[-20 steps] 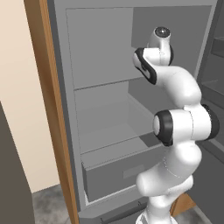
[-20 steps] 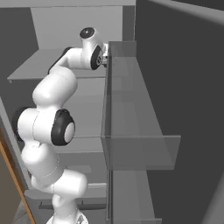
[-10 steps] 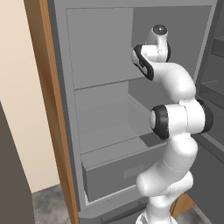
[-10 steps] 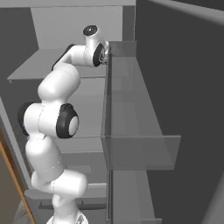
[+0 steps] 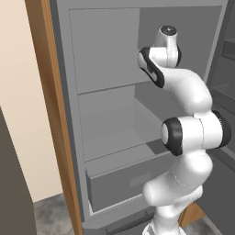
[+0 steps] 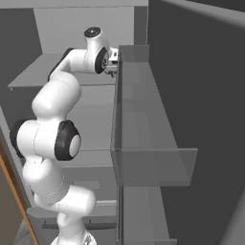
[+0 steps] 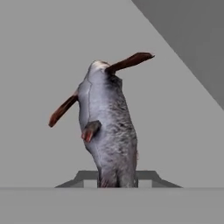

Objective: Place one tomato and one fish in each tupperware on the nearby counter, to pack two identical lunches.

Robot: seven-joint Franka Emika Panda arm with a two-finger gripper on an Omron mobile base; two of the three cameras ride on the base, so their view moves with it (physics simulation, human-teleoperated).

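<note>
The end effector (image 7: 117, 183) faces a grey fish (image 7: 107, 131) in the hand view; base views show fridge shelves (image 5: 114, 137).

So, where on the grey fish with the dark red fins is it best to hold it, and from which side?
Probably the thick grey body of the grey fish with dark red fins, near the end facing the hand, approached along its length as the hand view looks now. The body there is broad and rounded. The thin fins stick out sideways and the far tail end is narrow, so both give poor hold. The fingers do not yet appear closed on this near end.

One grey fish (image 7: 107, 131), one open fridge (image 5: 110, 114) with two shelves, one drawer (image 5: 124, 181).
</note>
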